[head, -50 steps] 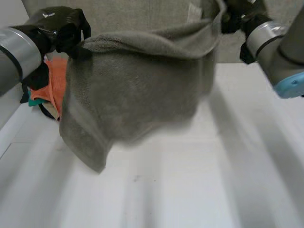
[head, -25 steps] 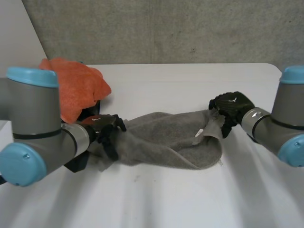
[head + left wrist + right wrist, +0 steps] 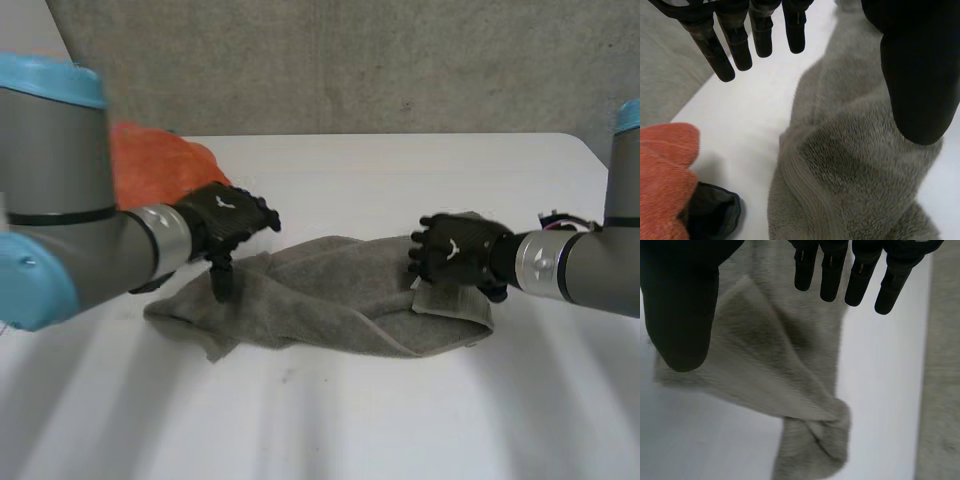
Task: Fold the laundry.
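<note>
Laying-out step: grey towel lies bunched. Left hand and right hand over its ends, fingers straight, grasping nothing. Next, likely: regrip corners, spread flat.

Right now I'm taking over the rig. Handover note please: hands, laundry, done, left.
Left hand: open, fingers straight, over the grey towel's end nearest the orange cloth, holding nothing.
Right hand: open, over the towel's other end, holding nothing.
The towel lies bunched in a crumpled strip across the white table. The orange cloth sits at the back by the left arm, with a dark item against it.
Done: the towel is down on the table, with no fold made.
Left: spread it flat and fold it, then probably the orange cloth.
</note>
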Motion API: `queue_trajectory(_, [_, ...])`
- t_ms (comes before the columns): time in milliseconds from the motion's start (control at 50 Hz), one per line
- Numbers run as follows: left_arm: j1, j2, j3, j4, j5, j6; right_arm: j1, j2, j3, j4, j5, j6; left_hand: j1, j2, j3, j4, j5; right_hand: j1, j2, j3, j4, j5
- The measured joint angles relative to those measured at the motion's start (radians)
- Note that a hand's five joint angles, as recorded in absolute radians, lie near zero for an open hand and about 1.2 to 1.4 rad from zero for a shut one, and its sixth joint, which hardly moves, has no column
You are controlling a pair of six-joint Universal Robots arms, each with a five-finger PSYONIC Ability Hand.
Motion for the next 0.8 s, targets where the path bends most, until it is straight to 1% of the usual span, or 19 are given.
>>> queue_trajectory(120, [-0.019, -0.136, 0.078, -0.006, -0.046, 0.099, -0.006, 0.049, 0.013, -0.013, 0.016, -0.012, 0.000, 0.000, 0.000, 0.000, 0.000, 0.012, 0.010, 0.012, 0.011, 0.012])
queue_trajectory(200, [-0.020, -0.208, 0.120, -0.023, -0.071, 0.137, -0.008, 0.076, 0.012, -0.059, 0.023, -0.005, 0.049, 0.049, 0.034, 0.050, 0.055, 0.137, 0.136, 0.127, 0.132, 0.116])
queue_trajectory(220, [-0.020, -0.232, 0.135, -0.032, -0.078, 0.149, -0.008, 0.086, 0.008, -0.086, 0.025, -0.001, 0.218, 0.202, 0.179, 0.205, 0.208, 0.250, 0.244, 0.229, 0.235, 0.224])
queue_trajectory(240, [-0.019, -0.242, 0.143, -0.035, -0.081, 0.154, -0.008, 0.090, 0.005, -0.100, 0.026, 0.001, 0.303, 0.272, 0.247, 0.275, 0.278, 0.317, 0.311, 0.293, 0.298, 0.286])
queue_trajectory(260, [-0.019, -0.261, 0.159, -0.042, -0.086, 0.162, -0.007, 0.097, 0.001, -0.124, 0.028, 0.004, 0.530, 0.498, 0.471, 0.500, 0.500, 0.381, 0.377, 0.358, 0.362, 0.348])
queue_trajectory(280, [-0.019, -0.271, 0.170, -0.043, -0.090, 0.166, -0.005, 0.104, -0.006, -0.153, 0.032, 0.010, 0.576, 0.542, 0.493, 0.522, 0.521, 0.591, 0.610, 0.584, 0.591, 0.559])
queue_trajectory(300, [-0.019, -0.276, 0.178, -0.044, -0.092, 0.168, -0.004, 0.106, -0.009, -0.163, 0.033, 0.012, 0.576, 0.542, 0.493, 0.522, 0.521, 0.622, 0.626, 0.601, 0.606, 0.591])
queue_trajectory(320, [-0.020, -0.290, 0.202, -0.044, -0.100, 0.173, 0.000, 0.116, -0.023, -0.207, 0.038, 0.023, 0.910, 0.897, 0.856, 0.893, 0.883, 0.774, 0.797, 0.771, 0.780, 0.761])
queue_trajectory(360, [-0.021, -0.301, 0.237, -0.035, -0.112, 0.176, 0.005, 0.128, -0.046, -0.253, 0.046, 0.041, 0.911, 0.909, 0.873, 0.912, 0.898, 0.786, 0.837, 0.817, 0.831, 0.803])
queue_trajectory(380, [-0.021, -0.307, 0.263, -0.026, -0.123, 0.177, 0.009, 0.136, -0.067, -0.282, 0.051, 0.058, 0.911, 0.947, 0.910, 0.951, 0.912, 0.786, 0.839, 0.825, 0.840, 0.807])
queue_trajectory(440, [-0.021, -0.311, 0.324, 0.002, -0.146, 0.176, 0.016, 0.154, -0.126, -0.334, 0.060, 0.113, 0.911, 0.948, 0.910, 0.952, 0.912, 0.786, 0.839, 0.826, 0.843, 0.808])
queue_trajectory(500, [-0.016, -0.302, 0.445, 0.075, -0.187, 0.160, 0.025, 0.184, -0.273, -0.414, 0.086, 0.285, 0.911, 0.948, 0.910, 0.953, 0.912, 0.789, 0.839, 0.826, 0.844, 0.817])
queue_trajectory(540, [-0.008, -0.285, 0.529, 0.143, -0.210, 0.130, 0.027, 0.204, -0.413, -0.477, 0.129, 0.477, 0.911, 0.948, 0.910, 0.953, 0.912, 0.792, 0.839, 0.827, 0.844, 0.823])
queue_trajectory(560, [-0.006, -0.279, 0.554, 0.166, -0.217, 0.117, 0.027, 0.209, -0.449, -0.492, 0.143, 0.531, 0.911, 0.948, 0.910, 0.953, 0.912, 0.792, 0.839, 0.828, 0.844, 0.824])
queue_trajectory(620, [0.007, -0.243, 0.646, 0.272, -0.235, 0.042, 0.021, 0.227, -0.632, -0.573, 0.235, 0.827, 0.911, 0.948, 0.917, 0.953, 0.912, 0.792, 0.839, 0.828, 0.844, 0.825])
queue_trajectory(640, [0.010, -0.233, 0.662, 0.296, -0.237, 0.021, 0.019, 0.229, -0.665, -0.589, 0.256, 0.884, 0.911, 0.948, 0.918, 0.953, 0.912, 0.792, 0.839, 0.828, 0.844, 0.825])
queue_trajectory(660, [0.014, -0.214, 0.683, 0.334, -0.241, -0.017, 0.014, 0.232, -0.725, -0.619, 0.299, 0.993, 0.911, 0.949, 0.919, 0.953, 0.912, 0.792, 0.839, 0.828, 0.844, 0.826])
queue_trajectory(720, [0.021, -0.174, 0.693, 0.392, -0.255, -0.099, 0.005, 0.226, -0.799, -0.667, 0.362, 1.136, 0.911, 0.951, 0.919, 0.953, 0.912, 0.792, 0.839, 0.828, 0.845, 0.827])
queue_trajectory(800, [0.029, -0.133, 0.646, 0.423, -0.284, -0.187, -0.002, 0.204, -0.806, -0.692, 0.392, 1.207, 0.911, 0.951, 0.919, 0.954, 0.912, 0.792, 0.839, 0.828, 0.845, 0.826])
